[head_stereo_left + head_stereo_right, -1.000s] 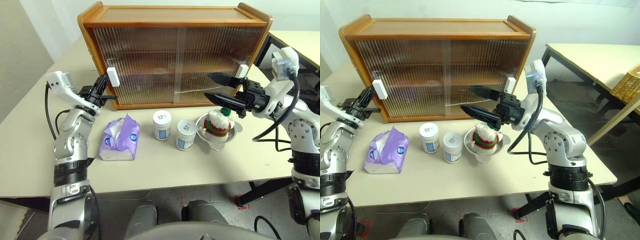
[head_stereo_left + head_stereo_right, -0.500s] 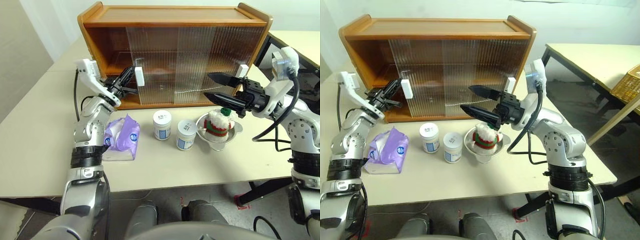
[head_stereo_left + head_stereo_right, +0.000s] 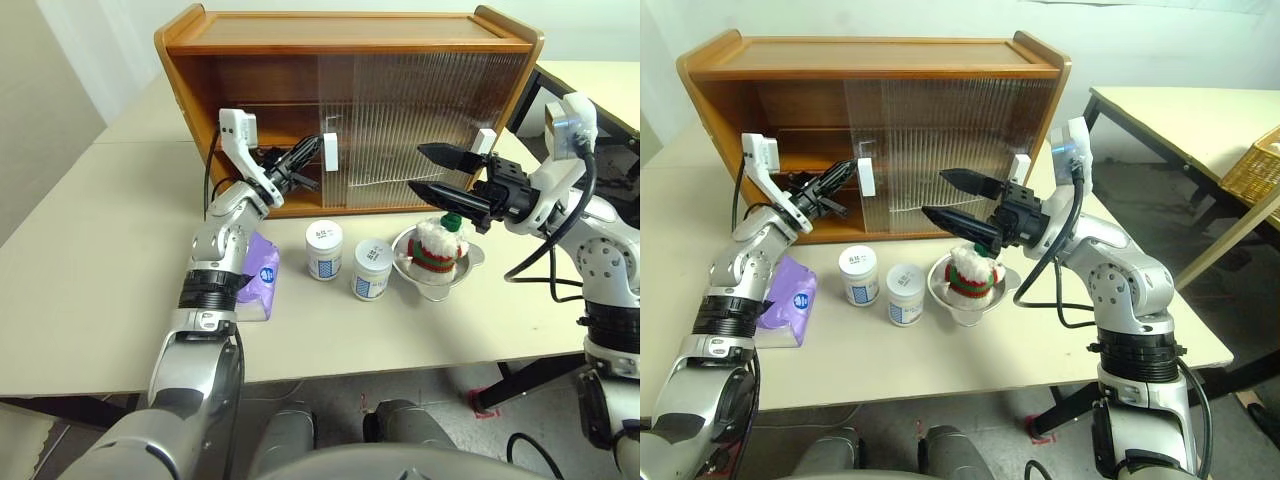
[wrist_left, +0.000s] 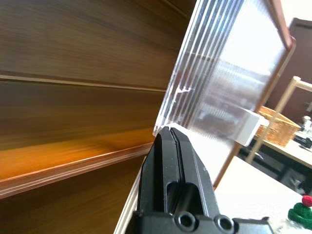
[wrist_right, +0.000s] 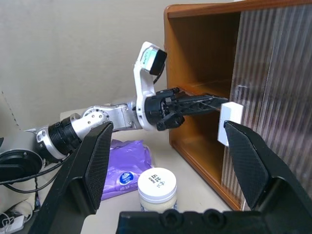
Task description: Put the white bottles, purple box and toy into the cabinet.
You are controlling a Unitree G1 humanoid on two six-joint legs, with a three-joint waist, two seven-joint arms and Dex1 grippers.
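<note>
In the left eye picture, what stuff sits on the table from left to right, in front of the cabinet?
purple box → first white bottle → second white bottle → toy, sitting in a silver bowl

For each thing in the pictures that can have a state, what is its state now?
cabinet: left half open
left sliding door: pushed to the right
left gripper: shut, tips at the door's white handle
right gripper: open, holds nothing
white bottles: upright, lids on
purple box: top torn open
toy: sits in metal bowl
</note>
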